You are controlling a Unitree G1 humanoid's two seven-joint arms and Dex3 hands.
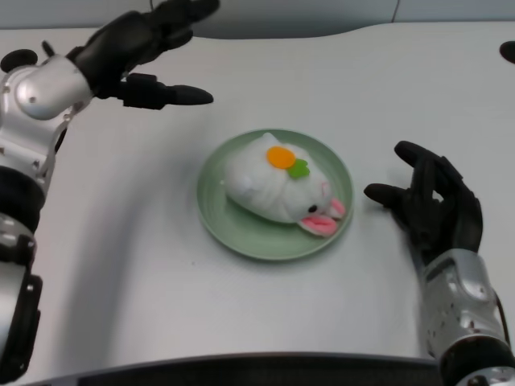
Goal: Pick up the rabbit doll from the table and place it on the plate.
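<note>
Lying already on the plate (241, 229) mid-counter, rabbit doll (278, 186) pointing ears toward the near right corner; left hand (145, 48) hovering spread and empty, toward the far left corner.

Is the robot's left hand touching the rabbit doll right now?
Apart. The head view shows the left hand open up at the table's far left, with bare white table between it and the rabbit doll lying on the green plate.

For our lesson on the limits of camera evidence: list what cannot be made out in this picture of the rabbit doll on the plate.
- Head view: the rabbit doll covers the middle of the plate, so the plate's centre is hidden.
- Head view: the doll's underside is hidden by its own body.
- Head view: the left hand reaches the top edge, which cuts off some fingertips.
- Head view: a dark thing is cut off by the right edge; unidentifiable.
</note>
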